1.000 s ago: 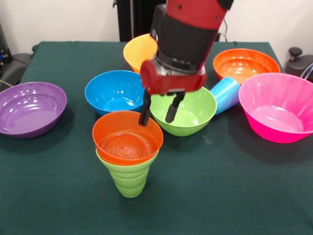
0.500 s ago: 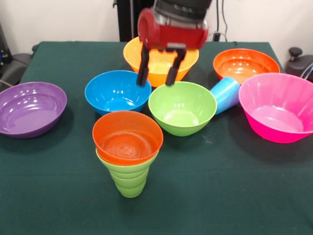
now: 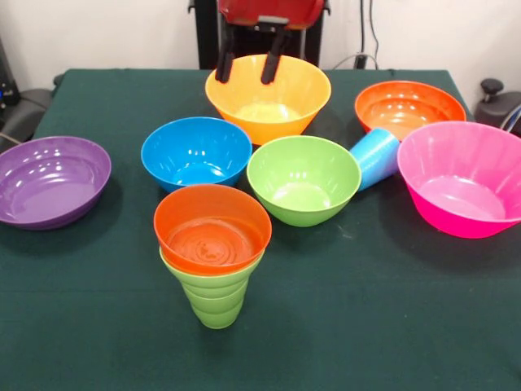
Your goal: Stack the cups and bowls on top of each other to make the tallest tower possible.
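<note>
Hanging open and empty above the yellow-orange bowl (image 3: pixel 268 96), the pincer (image 3: pixel 248 67) holds nothing, while a small orange bowl (image 3: pixel 212 229) sits in the upright lime green cup (image 3: pixel 214 297) on the table (image 3: pixel 391 309); no writing is readable.

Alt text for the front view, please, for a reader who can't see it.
A small orange bowl sits in a lime green cup on a dark green table, ringed by loose purple, blue, green, yellow-orange, orange and pink bowls. A light blue cup lies tipped. The open gripper hangs empty at the top.
</note>
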Available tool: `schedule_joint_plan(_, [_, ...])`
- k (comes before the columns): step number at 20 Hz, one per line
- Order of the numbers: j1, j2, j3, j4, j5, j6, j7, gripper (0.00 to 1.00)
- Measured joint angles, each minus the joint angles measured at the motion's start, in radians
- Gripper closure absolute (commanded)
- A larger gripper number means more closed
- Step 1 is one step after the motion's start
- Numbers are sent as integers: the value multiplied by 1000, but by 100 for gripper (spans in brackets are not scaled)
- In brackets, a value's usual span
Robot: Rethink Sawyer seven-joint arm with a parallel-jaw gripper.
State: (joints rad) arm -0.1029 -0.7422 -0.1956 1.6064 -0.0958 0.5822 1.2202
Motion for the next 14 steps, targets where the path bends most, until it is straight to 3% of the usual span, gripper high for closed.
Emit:
schedule_joint_plan(4, [-67, -29, 22, 113, 0, -80, 0, 0])
schedule_joint_plan(10, [-274, -50, 67, 302, -37, -282, 0, 0])
schedule_joint_plan(14, [-402, -64, 79, 382, -97, -346, 0, 0])
